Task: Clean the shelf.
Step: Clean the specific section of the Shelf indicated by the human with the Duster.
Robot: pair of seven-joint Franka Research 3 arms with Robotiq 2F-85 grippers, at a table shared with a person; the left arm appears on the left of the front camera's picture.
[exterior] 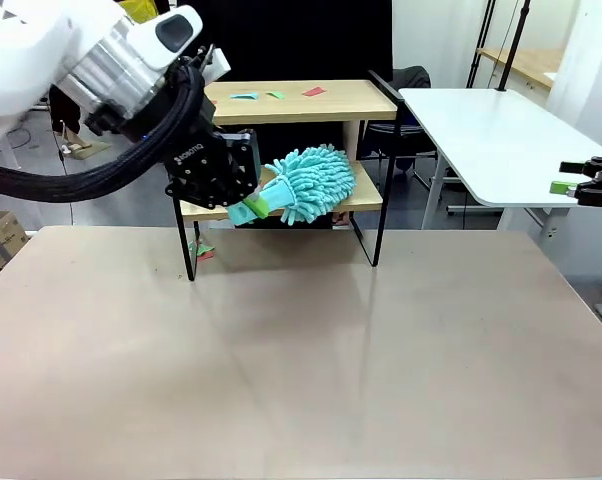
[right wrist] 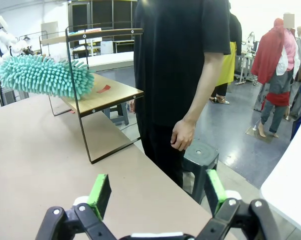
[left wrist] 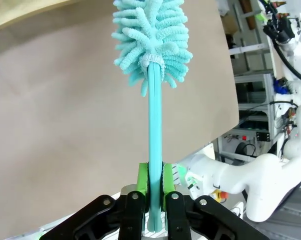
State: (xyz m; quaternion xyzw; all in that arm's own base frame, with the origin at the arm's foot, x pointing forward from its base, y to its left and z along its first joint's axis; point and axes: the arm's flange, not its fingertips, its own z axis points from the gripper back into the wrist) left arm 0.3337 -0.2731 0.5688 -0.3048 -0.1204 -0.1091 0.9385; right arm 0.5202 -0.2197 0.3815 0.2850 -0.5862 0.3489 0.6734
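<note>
Shelf at the far edge of the tabletop, about the middle of that edge, upright on thin black legs. On its top board, three paper scraps, teal and green left of the board's middle, red a little right of it. On the lower board, one red scrap. More scraps on the tabletop under the shelf, by its near left leg. Left gripper in front of the shelf's left half at lower-board height, clamped tight on the teal handle of a fluffy teal duster. In the left wrist view, green pads flat against both sides of the handle. Duster head across the lower board's near edge, between the two boards; touching the wood or not, cannot tell. White left arm and thick black cable bundle over the far left corner of the tabletop, hiding the shelf's left end. Right gripper off the right edge of the tabletop, well apart from the shelf, fingers spread wide. Beyond the far edge, just behind the shelf, a person in black, one hand hanging loose, a dark stool beside. White table past the far right corner. Open room across the near half of the tabletop and along its whole right side, up to the near edge.
</note>
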